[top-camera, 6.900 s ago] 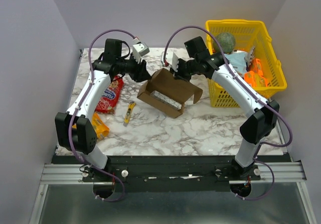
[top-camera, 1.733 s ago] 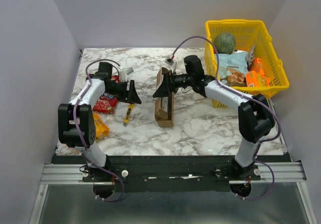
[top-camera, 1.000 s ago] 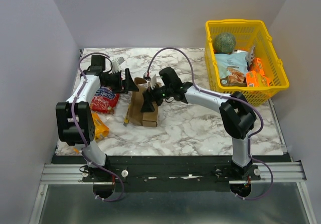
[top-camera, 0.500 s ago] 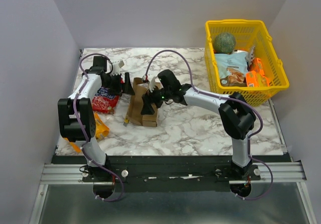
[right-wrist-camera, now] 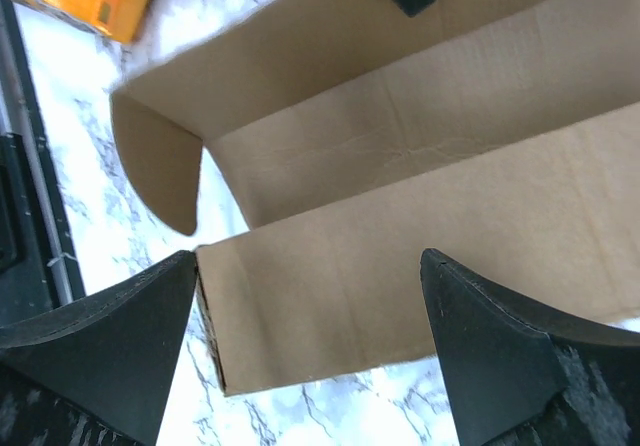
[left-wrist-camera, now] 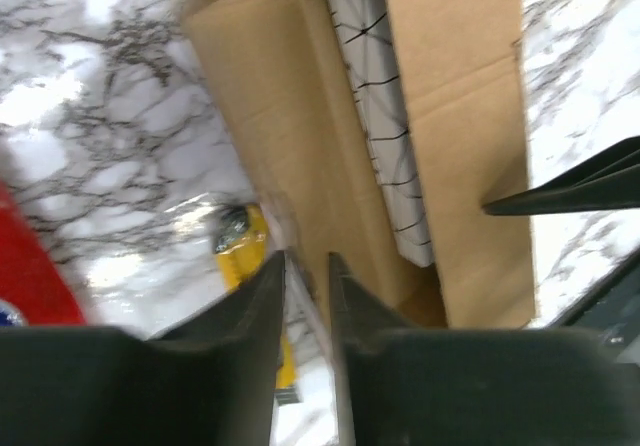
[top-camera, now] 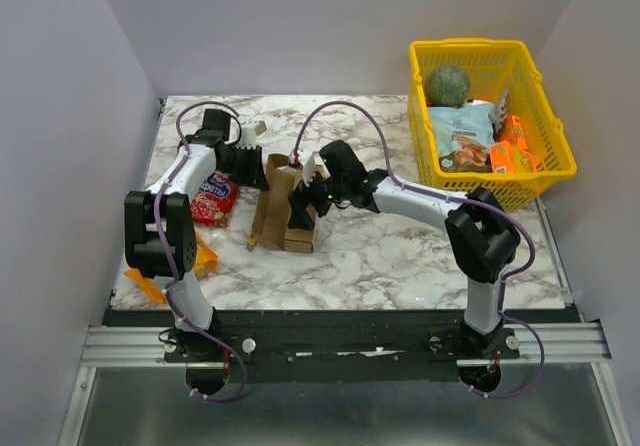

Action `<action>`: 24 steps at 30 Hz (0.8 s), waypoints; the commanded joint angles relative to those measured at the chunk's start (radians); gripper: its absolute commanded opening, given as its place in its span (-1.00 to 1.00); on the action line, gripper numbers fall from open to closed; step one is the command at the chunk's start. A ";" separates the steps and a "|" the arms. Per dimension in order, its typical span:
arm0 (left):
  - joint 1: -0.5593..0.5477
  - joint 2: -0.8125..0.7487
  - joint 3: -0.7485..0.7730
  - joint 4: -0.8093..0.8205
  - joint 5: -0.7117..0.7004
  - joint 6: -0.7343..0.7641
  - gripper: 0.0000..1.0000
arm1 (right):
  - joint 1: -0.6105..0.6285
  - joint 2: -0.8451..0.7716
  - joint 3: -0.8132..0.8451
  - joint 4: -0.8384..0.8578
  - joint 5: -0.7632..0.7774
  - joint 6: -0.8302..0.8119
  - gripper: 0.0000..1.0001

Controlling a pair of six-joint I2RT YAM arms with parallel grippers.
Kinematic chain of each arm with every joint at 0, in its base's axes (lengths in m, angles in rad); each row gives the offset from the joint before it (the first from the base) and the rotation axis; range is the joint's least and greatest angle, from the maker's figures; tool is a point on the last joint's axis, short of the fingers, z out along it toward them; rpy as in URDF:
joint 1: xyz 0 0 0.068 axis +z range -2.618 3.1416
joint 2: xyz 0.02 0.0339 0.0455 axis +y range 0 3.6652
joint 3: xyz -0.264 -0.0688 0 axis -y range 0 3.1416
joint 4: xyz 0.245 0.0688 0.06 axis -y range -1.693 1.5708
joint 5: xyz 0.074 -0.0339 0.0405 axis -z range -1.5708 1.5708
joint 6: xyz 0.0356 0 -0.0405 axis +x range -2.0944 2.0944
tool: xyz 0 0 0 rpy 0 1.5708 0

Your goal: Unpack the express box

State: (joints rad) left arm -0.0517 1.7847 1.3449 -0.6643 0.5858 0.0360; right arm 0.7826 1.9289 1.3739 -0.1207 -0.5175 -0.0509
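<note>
- Left claw (left-wrist-camera: pixel 305 296): narrow, fingers (left-wrist-camera: pixel 250 316) drawn in on the edge of a cardboard flap of the express box (top-camera: pixel 283 211); view blurred.
- Right claw (right-wrist-camera: pixel 310 296): wide, one finger on each side of the box's long wall, not pinching it.
- Express box: brown carton, lying open on the surface (top-camera: pixel 400 251) left of centre, between the two claws, flaps spread.
- Pale sheet with black lines (left-wrist-camera: pixel 385 146): inside the box, along one wall.
- Yellow knife (left-wrist-camera: pixel 245 256): on the surface just beside the box's left side.
- Red snack bag (top-camera: pixel 212 198): flat on the surface, left of the box.
- Orange packet (top-camera: pixel 200 256): near the left arm's base.
- Yellow basket (top-camera: pixel 430 181): far right, well apart from the box, holding a green round item, a pale bag and orange packets.
</note>
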 commanded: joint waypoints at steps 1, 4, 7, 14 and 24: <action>-0.020 0.005 0.046 -0.026 0.046 0.024 -0.74 | -0.011 -0.099 -0.022 -0.042 0.076 -0.078 0.99; -0.027 -0.004 0.048 -0.038 0.078 0.019 -0.88 | -0.034 -0.139 0.005 -0.080 0.080 -0.136 0.99; -0.031 -0.033 0.079 -0.057 0.186 0.039 -0.96 | -0.063 -0.192 0.065 -0.141 0.071 -0.229 0.99; -0.137 -0.036 0.339 -0.242 0.290 0.194 -1.00 | -0.129 -0.254 0.198 -0.406 -0.117 -0.613 0.79; -0.283 0.010 0.468 -0.356 0.285 0.240 -1.00 | -0.123 -0.278 0.117 -0.597 -0.214 -1.153 0.29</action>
State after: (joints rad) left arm -0.3271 1.7851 1.8145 -0.9306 0.8139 0.2253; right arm 0.6510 1.6512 1.5467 -0.5678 -0.6830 -0.9035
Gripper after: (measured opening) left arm 0.012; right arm 0.684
